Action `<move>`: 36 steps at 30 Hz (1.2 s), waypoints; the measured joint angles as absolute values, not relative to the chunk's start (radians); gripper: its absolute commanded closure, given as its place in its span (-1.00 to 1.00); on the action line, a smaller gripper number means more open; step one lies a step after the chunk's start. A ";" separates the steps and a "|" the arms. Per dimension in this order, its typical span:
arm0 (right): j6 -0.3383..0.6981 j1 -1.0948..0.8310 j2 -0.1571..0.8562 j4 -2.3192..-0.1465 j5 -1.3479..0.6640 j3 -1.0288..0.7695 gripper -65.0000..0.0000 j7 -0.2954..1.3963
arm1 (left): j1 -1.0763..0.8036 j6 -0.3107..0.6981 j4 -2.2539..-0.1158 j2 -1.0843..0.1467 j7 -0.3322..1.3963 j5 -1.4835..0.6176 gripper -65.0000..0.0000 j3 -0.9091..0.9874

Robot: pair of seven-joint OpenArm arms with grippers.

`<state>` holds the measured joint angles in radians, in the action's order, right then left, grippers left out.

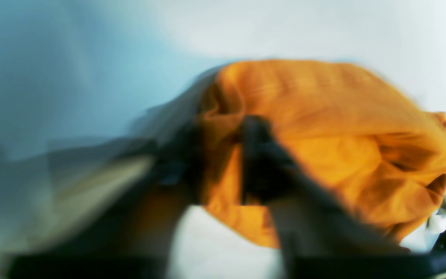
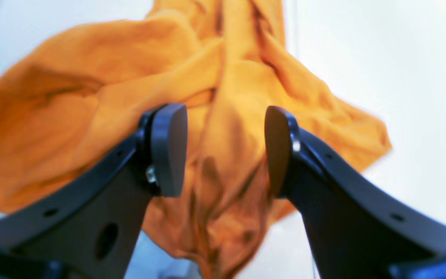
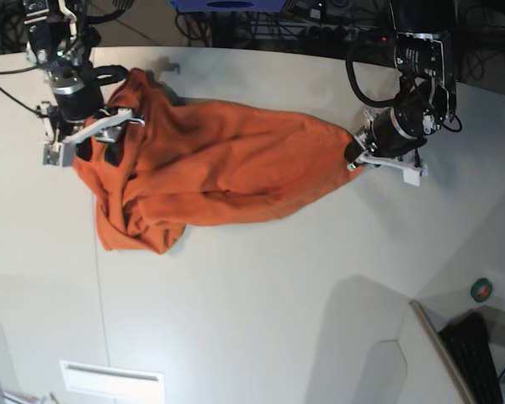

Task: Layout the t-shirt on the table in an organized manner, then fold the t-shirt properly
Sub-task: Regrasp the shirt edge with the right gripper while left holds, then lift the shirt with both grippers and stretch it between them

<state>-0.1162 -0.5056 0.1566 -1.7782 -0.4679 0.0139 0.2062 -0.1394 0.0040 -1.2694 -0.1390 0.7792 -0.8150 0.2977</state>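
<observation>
On the white table [image 3: 261, 311], the right gripper [image 3: 93, 135] hovers partly open and empty over the crumpled orange t-shirt [image 3: 210, 168], whose long axis runs left to right toward the left gripper [image 3: 356, 156], apparently pinching its far end; best close on the near end, then pull taut.

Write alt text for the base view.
An orange t-shirt lies crumpled and stretched across a white table, with a robot arm at each end. The left gripper pinches one end of the cloth, while the open right gripper hovers over the bunched end.
</observation>
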 measured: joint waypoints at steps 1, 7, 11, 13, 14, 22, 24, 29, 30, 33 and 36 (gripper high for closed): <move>-0.119 -0.514 0.156 -1.778 -0.501 -0.010 0.10 0.206 | -0.142 0.004 -1.269 -0.140 0.780 -0.820 1.00 0.298; -0.247 -0.540 0.156 -1.778 -0.534 -0.053 0.12 0.267 | -0.155 0.007 -1.275 -0.150 0.786 -0.827 1.00 0.297; -0.327 -0.539 0.154 -1.778 -0.536 -0.044 0.12 0.329 | -0.155 0.007 -1.275 -0.152 0.786 -0.827 1.00 0.297; -0.376 -0.530 0.154 -1.778 -0.536 -0.036 0.12 0.374 | -0.155 0.007 -1.275 -0.153 0.786 -0.825 1.00 0.293; -0.409 -0.522 0.154 -1.778 -0.532 -0.018 0.12 0.400 | -0.155 0.007 -1.275 -0.153 0.786 -0.825 1.00 0.293; -0.413 -0.520 0.154 -1.778 -0.540 0.068 0.12 0.432 | -0.153 0.007 -1.275 -0.153 0.789 -0.823 1.00 0.293; -0.413 -0.519 0.156 -1.778 -0.539 0.083 0.12 0.431 | -0.154 0.007 -1.275 -0.153 0.789 -0.824 1.00 0.294; -0.414 -0.516 0.154 -1.768 -0.540 0.088 0.12 0.431 | -0.155 0.007 -1.275 -0.172 0.790 -0.824 1.00 0.287; -0.417 -0.511 0.154 -1.756 -0.539 0.088 0.12 0.430 | -0.155 0.007 -1.275 -0.172 0.790 -0.824 1.00 0.290; -0.422 -0.503 0.154 -1.720 -0.540 0.088 0.12 0.430 | -0.155 0.007 -1.275 -0.171 0.791 -0.824 1.00 0.293; -0.423 -0.503 0.154 -1.704 -0.540 0.087 0.12 0.432 | -0.155 0.007 -1.275 -0.171 0.791 -0.824 1.00 0.293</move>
<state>-0.4229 -0.5030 0.1535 -1.7039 -0.5396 0.0872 0.4316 -0.1555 0.0067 -1.2751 -0.1715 0.7906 -0.8242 0.2932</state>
